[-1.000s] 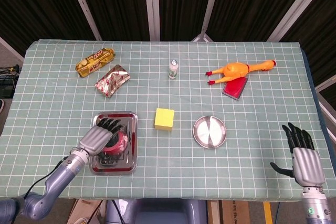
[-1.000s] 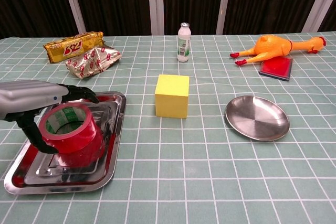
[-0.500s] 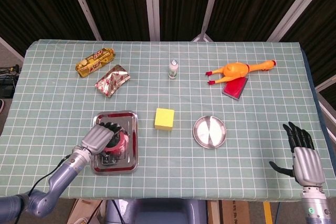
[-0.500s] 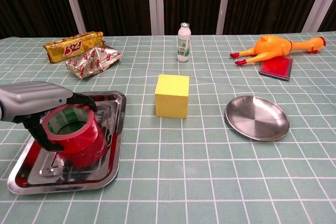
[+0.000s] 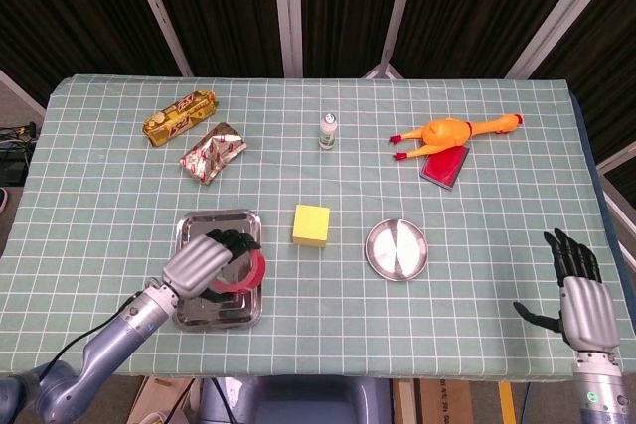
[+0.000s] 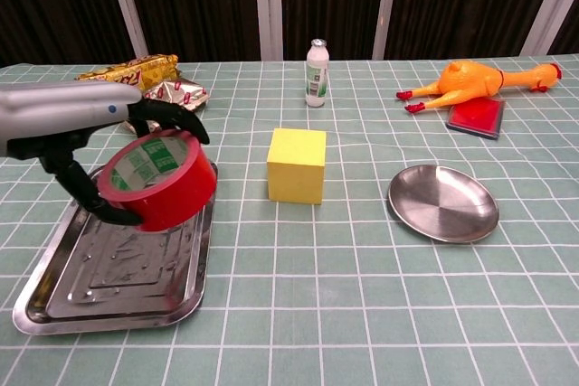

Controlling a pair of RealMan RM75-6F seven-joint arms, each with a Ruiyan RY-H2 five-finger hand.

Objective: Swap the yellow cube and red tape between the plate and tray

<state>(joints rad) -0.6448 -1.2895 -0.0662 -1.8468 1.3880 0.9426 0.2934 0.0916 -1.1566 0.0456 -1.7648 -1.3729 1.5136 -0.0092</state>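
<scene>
The left hand [image 6: 86, 133] holds the red tape [image 6: 158, 180] in the air, over the right side of the tray [image 6: 109, 282]. Its dark fingers [image 6: 172, 115] curl over the top of the roll and another one hooks under it. The roll is tilted, so its green inside shows toward the left of the chest view. The tape does not touch the tray. The tray sits at the lower left of the table [image 5: 517, 245] and has nothing lying in it.

The yellow cube [image 6: 297, 164] stands on the table in the middle of the frame, between the tray and the plate [image 6: 443, 202]. It touches neither one. The shiny round plate is to the right of the cube.

The right hand [image 5: 578, 290] shows only in the head view, at the lower right, over the table corner. Its fingers [image 5: 568, 250] point up, a little apart, and hold nothing.

At the top of the table are a small bottle [image 6: 316, 61], a rubber chicken [image 6: 470, 81], a red card [image 6: 477, 117] and two snack packs [image 6: 136, 79].
</scene>
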